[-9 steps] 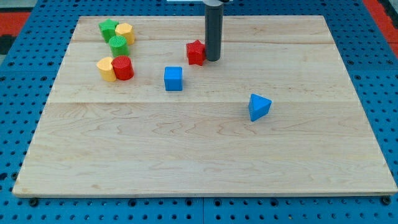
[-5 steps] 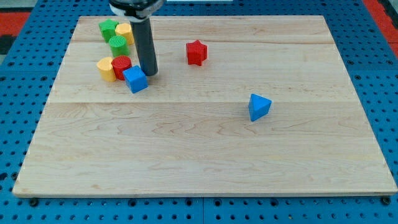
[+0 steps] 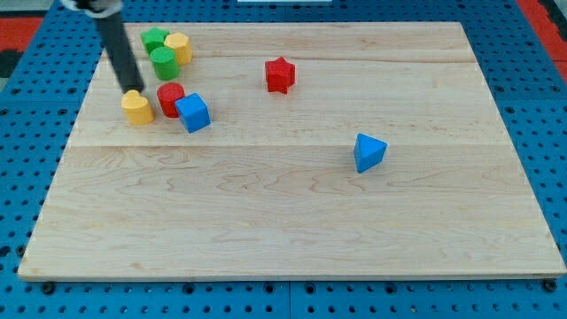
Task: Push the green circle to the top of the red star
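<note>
The green circle (image 3: 165, 63) is found near the desk's (image 3: 292, 221) top left corner, touching the green star (image 3: 154, 39) and a yellow block (image 3: 178, 46). My tip (image 3: 133, 89) is set just below and left of it, against another yellow block (image 3: 136, 107). No jaws are fitted. The red star (image 3: 280, 74) lies well to the right, so a rightward push from the circle's left side is judged necessary.

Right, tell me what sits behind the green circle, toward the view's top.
Behind the green circle sit a green star and a yellow block, both touching it or nearly so. The circle covers their lower edges. My tip is at the view's left, by another yellow block.
</note>
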Robot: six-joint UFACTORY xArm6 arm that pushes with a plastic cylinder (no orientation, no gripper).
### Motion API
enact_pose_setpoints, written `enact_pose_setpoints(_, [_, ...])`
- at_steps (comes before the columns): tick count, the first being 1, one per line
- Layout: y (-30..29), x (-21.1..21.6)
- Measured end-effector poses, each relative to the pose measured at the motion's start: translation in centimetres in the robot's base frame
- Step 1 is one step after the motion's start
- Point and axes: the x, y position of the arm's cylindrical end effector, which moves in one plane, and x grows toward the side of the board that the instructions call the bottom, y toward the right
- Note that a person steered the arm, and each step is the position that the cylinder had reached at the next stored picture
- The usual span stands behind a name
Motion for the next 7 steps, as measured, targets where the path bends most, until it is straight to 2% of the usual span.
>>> enact_pose_setpoints(1, [-0.7,-4.1])
enact_pose_setpoints(2, [3.4,-7.1])
enact_pose_setpoints(3, [7.3,-6.5])
enact_pose_setpoints(4, [3.6,-3.8])
enact_pose_setpoints(5, [6.7,-3.3])
enact_pose_setpoints(6, [11.7,-6.1])
enact_pose_setpoints(7, [11.0,-4.4])
